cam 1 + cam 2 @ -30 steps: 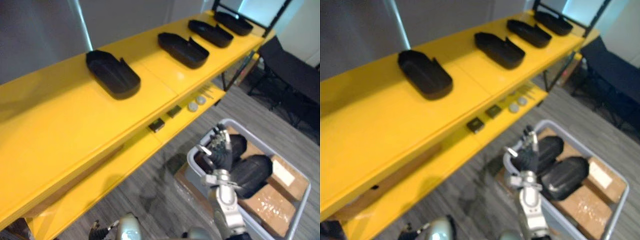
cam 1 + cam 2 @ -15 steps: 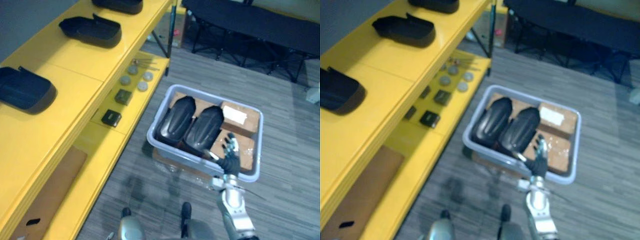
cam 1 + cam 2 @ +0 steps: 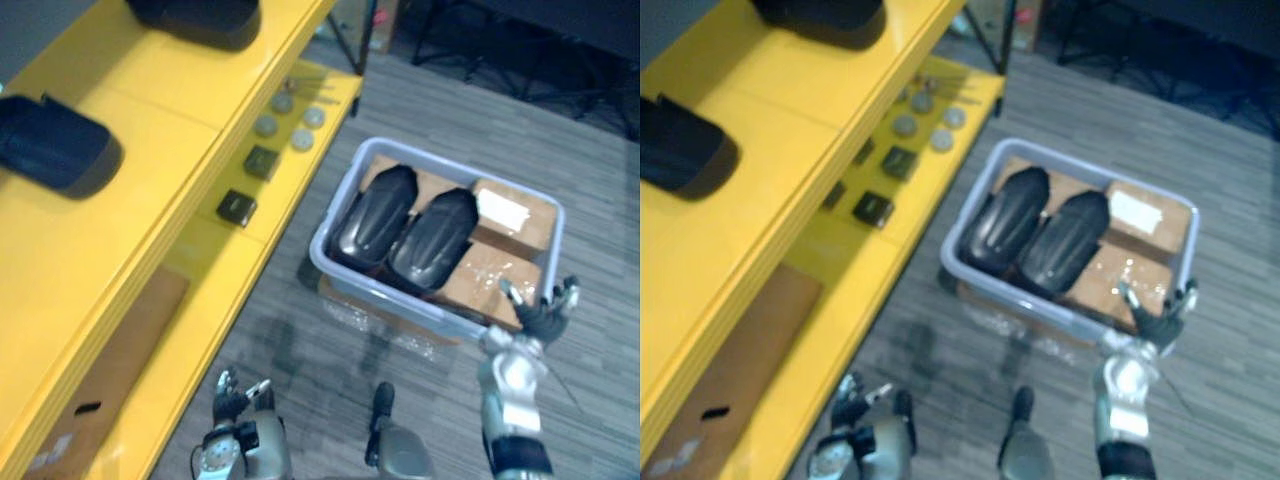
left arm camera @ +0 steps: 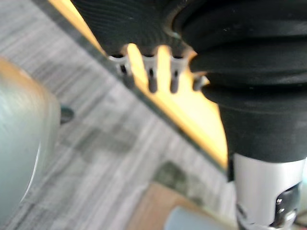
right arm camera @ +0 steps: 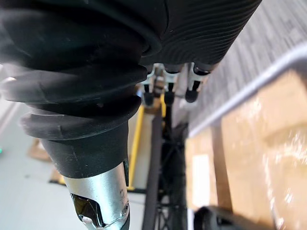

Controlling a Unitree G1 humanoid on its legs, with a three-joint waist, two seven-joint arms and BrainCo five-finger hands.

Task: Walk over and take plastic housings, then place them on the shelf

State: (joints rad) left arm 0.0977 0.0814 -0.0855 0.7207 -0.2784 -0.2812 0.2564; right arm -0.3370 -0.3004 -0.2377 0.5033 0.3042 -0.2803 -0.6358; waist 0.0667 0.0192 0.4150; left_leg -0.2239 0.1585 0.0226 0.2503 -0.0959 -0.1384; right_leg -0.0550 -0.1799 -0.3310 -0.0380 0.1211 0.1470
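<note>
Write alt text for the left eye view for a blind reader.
Two black plastic housings lie side by side in a grey plastic bin on the floor, beside a yellow shelf. The robot's open right hand hovers at the bin's near rim.

Overhead stereo, shared shelf [image 3: 140,200]; wrist close-ups

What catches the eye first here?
The long yellow shelf on the left stands out, with dark housings on its top board. Beside it on the floor, a grey bin holds two more housings side by side next to cardboard boxes; the right hand hovers open by its near right corner.
</note>
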